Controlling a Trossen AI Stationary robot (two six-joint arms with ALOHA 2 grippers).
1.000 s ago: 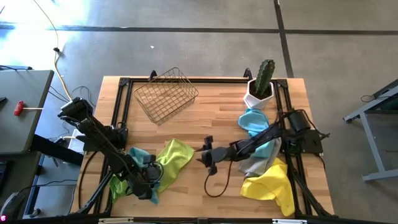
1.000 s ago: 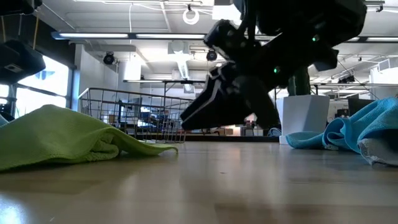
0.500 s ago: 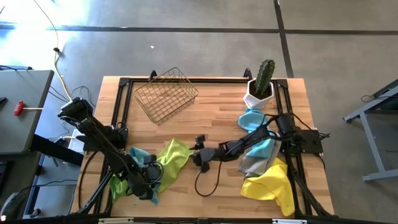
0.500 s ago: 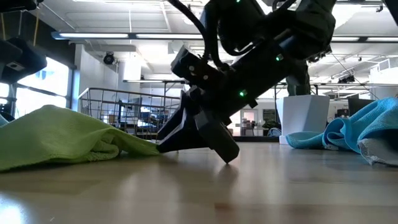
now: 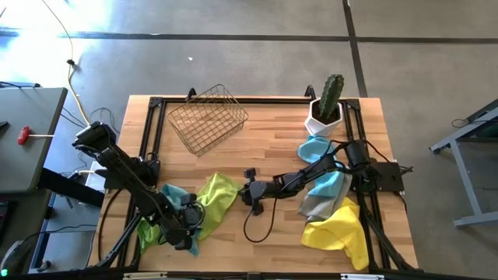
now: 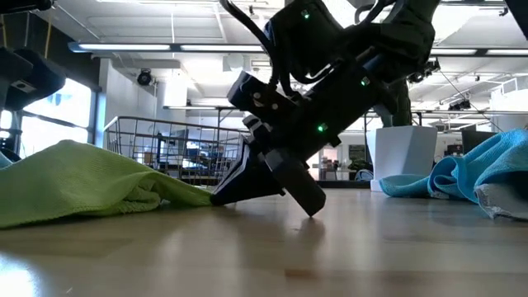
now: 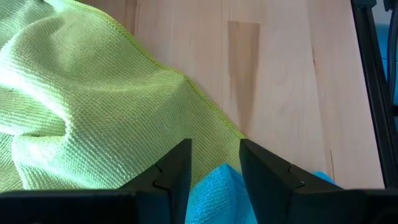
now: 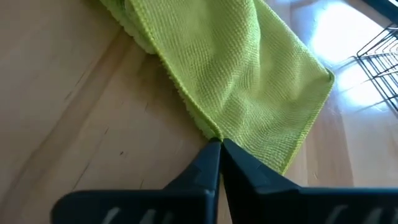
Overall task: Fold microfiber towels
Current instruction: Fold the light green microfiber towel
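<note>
A lime green towel (image 5: 216, 194) lies rumpled on the table, left of centre; it also shows in the low view (image 6: 74, 177). My right gripper (image 5: 247, 191) is down at its right edge and shut on it. A bunched light blue towel (image 5: 176, 194) lies at the near left, with my left gripper (image 5: 185, 227) open above it. More lime green cloth (image 5: 148, 232) lies under that arm. At the right lie a second light blue towel (image 5: 317, 148), a grey one (image 5: 315, 207) and a yellow one (image 5: 339, 230). My left gripper is part open and empty, with bunched light blue cloth (image 7: 214, 185) below its two fingers, which come from above. The cloth lies on the lime green towel (image 7: 93, 106); how many layers it holds does not show. My right gripper pinches the lime green towel's edge (image 8: 210, 129) between its fingertips. The fingers slant down from the table's right, their tips at the tabletop (image 6: 216, 198). The towel lies slack on the table.
A wire basket (image 5: 206, 118) lies tipped at the far left. A white pot with a cactus (image 5: 325, 109) stands at the far right. A black cable loops on the table (image 5: 261, 229) below my right arm. Bare wood shows in the middle (image 5: 264, 148).
My right gripper has gone toward the table's left edge and down from above the table, until its fingertips reached the lime green towel's right edge, and it has shut on that edge. The towel has stayed where it was.
</note>
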